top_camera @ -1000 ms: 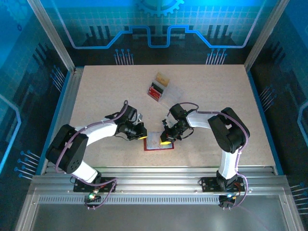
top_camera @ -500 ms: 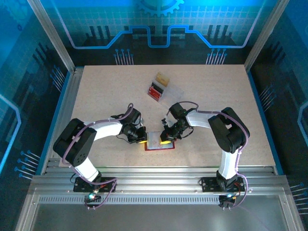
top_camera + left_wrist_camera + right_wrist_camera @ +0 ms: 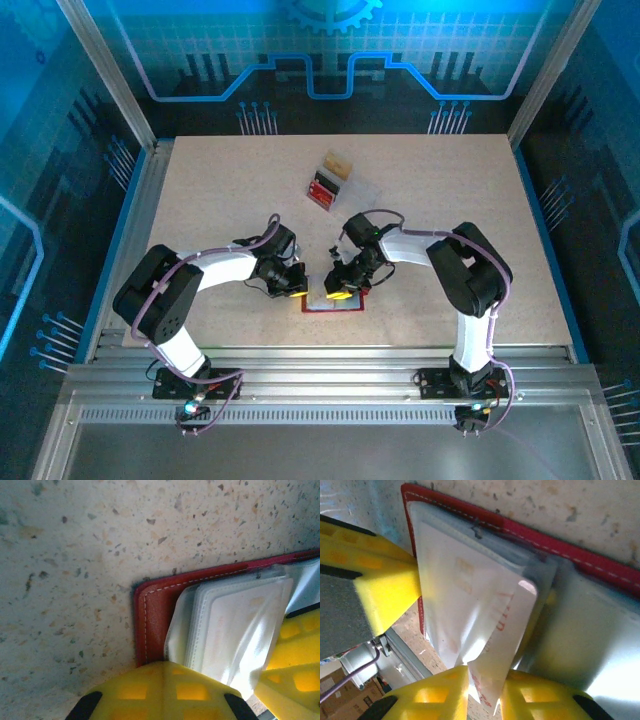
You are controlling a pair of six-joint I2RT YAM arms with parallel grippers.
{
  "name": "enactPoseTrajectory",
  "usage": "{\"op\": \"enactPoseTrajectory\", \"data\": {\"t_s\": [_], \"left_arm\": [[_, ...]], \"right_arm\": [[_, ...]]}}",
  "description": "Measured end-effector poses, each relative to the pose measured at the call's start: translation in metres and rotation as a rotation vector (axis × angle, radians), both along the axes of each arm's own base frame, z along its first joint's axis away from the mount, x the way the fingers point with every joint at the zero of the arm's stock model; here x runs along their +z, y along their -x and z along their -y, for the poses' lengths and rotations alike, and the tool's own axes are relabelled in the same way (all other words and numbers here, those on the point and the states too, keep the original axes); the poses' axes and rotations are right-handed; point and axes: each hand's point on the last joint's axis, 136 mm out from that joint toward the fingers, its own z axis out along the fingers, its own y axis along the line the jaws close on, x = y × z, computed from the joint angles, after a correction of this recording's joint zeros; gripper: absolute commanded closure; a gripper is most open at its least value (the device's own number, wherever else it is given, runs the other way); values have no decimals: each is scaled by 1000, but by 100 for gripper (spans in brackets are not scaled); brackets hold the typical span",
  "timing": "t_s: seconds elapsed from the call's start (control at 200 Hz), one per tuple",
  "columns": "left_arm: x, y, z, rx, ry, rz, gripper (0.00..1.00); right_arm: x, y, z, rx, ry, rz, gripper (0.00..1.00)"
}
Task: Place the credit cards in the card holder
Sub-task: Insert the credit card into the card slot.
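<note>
Right claw [image 3: 484, 680] releasing credit card [image 3: 490, 630], over open card holder [image 3: 560, 547]

A pale speckled table [image 3: 220, 190] carries everything. Just below its centre, toward six o'clock, the red card holder [image 3: 312, 306] lies open and flat on the surface, pale cards [image 3: 235, 625] resting in it. Toward twelve o'clock from the holder, well apart, sit a clear plastic box [image 3: 352, 187], dark red ribbed pieces [image 3: 322, 188] and a small tan block [image 3: 338, 163].
</note>
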Motion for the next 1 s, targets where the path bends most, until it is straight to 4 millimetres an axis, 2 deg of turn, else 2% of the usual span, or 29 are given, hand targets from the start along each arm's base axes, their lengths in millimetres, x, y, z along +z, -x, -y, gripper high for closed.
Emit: {"op": "enactPoseTrajectory", "data": {"t_s": [0.135, 0.295, 0.405, 0.5, 0.63, 1.001], "left_arm": [[0, 0, 0, 0, -2, 1, 98], [0, -1, 3, -7, 2, 10, 98], [0, -2, 6, -13, 8, 19, 98], [0, -2, 6, -13, 8, 20, 98], [0, -1, 6, -13, 8, 19, 97], [0, -1, 7, -13, 8, 18, 97]], "right_arm": [[6, 0, -3, 2, -4, 20, 58], [12, -2, -1, 3, 26, 71, 53], [11, -4, 4, -1, 61, 89, 53], [11, -5, 5, 6, 93, 108, 58], [12, -5, 4, 21, 132, 135, 61], [9, -1, -5, 64, 226, 178, 57]]}}
